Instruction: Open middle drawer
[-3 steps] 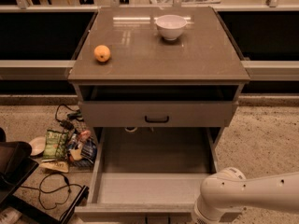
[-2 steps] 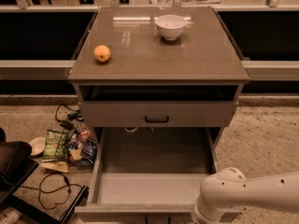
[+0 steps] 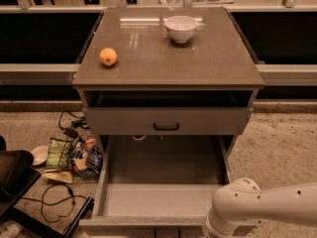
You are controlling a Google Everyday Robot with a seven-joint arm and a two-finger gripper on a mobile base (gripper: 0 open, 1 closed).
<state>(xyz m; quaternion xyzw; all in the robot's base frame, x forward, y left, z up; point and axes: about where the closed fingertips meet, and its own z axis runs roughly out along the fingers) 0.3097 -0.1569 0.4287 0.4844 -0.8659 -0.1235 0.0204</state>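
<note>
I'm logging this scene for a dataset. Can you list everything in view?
cabinet: one, grey-brown, centre
orange: one, orange, cabinet top, left
bowl: one, white, cabinet top, rear
upper drawer: one, grey with black handle, just under the top
middle drawer: one, grey, pulled far out, below the upper drawer
snack packets: several, mixed colours, floor left
cables: a few, black, floor left
robot arm: one, white, bottom right, at the middle drawer's front corner
gripper: not in view, past the bottom edge
</note>
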